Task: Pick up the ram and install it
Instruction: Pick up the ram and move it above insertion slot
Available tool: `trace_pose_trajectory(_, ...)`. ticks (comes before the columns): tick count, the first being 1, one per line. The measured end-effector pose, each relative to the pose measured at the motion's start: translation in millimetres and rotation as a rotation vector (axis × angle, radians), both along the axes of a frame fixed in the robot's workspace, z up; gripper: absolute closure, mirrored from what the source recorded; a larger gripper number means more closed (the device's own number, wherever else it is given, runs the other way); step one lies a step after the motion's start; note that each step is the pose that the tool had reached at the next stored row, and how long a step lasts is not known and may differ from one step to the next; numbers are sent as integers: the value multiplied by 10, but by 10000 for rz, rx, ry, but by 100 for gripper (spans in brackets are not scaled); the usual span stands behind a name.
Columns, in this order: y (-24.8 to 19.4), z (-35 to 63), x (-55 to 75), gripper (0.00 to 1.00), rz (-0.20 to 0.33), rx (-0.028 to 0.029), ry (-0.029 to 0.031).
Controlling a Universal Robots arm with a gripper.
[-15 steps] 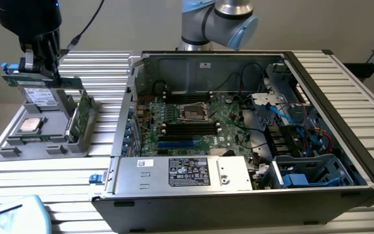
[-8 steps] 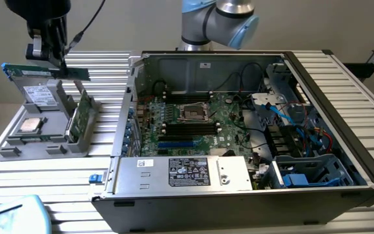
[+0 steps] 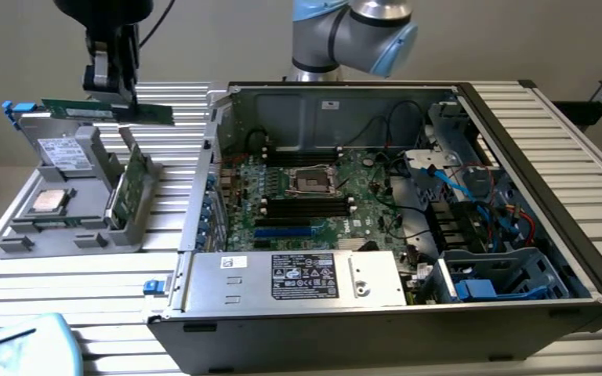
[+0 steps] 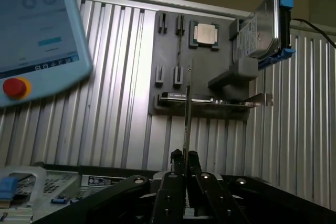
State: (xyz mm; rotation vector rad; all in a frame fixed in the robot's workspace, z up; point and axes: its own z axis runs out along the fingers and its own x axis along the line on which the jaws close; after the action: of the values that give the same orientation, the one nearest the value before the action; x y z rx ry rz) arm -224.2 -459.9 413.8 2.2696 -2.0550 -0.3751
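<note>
You have the gripper (image 3: 121,100) hanging fingers-down at the exterior view's left, above the far end of the grey fixture tray (image 3: 71,235). The arm's blue-capped joint (image 3: 353,27) sits behind the open computer case (image 3: 552,196).

Everything rests on a slatted aluminium table (image 3: 71,290) against a plain pale wall. On the tray you can see the square silver processor chip (image 3: 50,201), a hard drive (image 3: 63,149) in a blue bracket propped up behind it, and a second card (image 3: 123,188) standing on edge on the side nearer the case. The case lies on its side to the exterior view's right, with the motherboard (image 3: 364,184) exposed, its long black slots (image 3: 306,205) near the socket, and the power supply (image 3: 295,276) along the near edge. A teach pendant (image 3: 19,345) pokes in at the near corner.

Your jaws are pinched narrow on the ram (image 3: 107,112). The stick is lifted clear of the tray and held roughly level, gripped a little toward the exterior view's right of its middle, both ends sticking out past the fingers. It is well apart from the case and the slots.

From the wrist view the ram (image 4: 187,114) appears edge-on as a thin line running out from between the tips of the gripper (image 4: 185,156), with the processor chip (image 4: 205,33), hard drive (image 4: 261,27) and teach pendant (image 4: 39,30) beyond.
</note>
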Motion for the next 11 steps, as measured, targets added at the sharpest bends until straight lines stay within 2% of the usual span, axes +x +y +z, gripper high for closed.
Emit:
trace_pose_trajectory(5,-2,2,229,86,1,31,0)
trace_pose_trajectory(11,-2,49,495,86,18,169,-1)
